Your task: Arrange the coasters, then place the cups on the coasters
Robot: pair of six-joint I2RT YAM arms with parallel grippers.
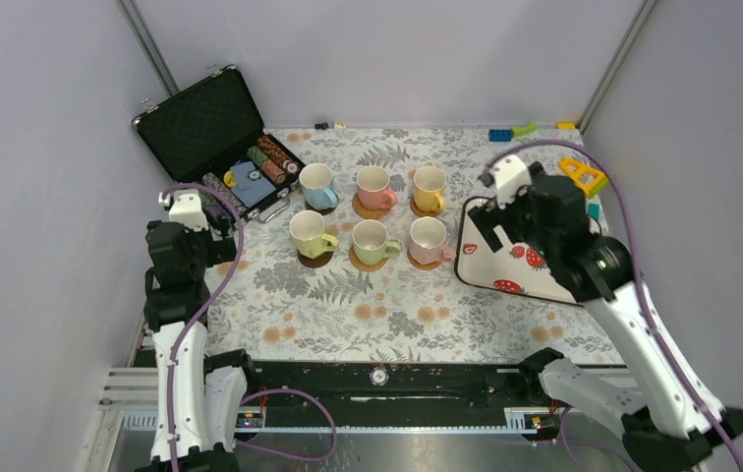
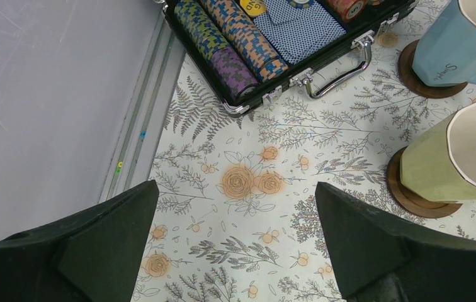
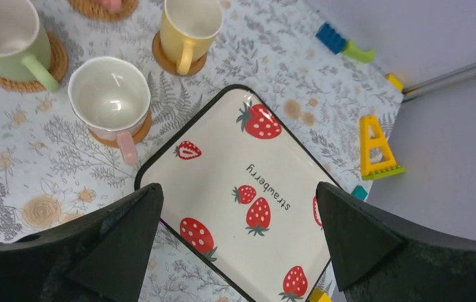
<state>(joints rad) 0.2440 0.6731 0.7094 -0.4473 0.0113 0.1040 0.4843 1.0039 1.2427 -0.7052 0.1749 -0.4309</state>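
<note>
Coasters: six coasters point(image 2: 407, 196) lie in two rows of three, at about 12 o'clock from the middle of the tablecloth point(image 1: 348, 315); the two on the 9 o'clock side are dark wood, the other four tan.
Cups: six cups point(image 3: 109, 94), one upright on each coaster.
Far row, 9 to 3 o'clock: blue cup point(image 1: 316, 185), pink cup point(image 1: 374, 184), yellow cup point(image 1: 428, 186).
Near row, 9 to 3 o'clock: pale green cup point(image 1: 308, 233), green cup point(image 1: 371, 239), light pink cup point(image 1: 428, 236).
Done: both parts of the task look complete (every coaster seen carries a cup, and no cup stands off a coaster).
Left to do: nothing obvious; at most drawing the arms back.
Tray: the strawberry tray point(image 1: 544, 280) sits at 3 o'clock of the grid, with no cup on it.
Left gripper: the left gripper point(image 2: 235, 189) has its jaws spread wide with nothing between them, over bare cloth at 9 o'clock of the pale green cup, near the poker case point(image 1: 212, 126).
Right gripper: the right gripper point(image 3: 238, 189) is fully spread and empty, above the tray, with the light pink cup off at its 9 o'clock.
</note>
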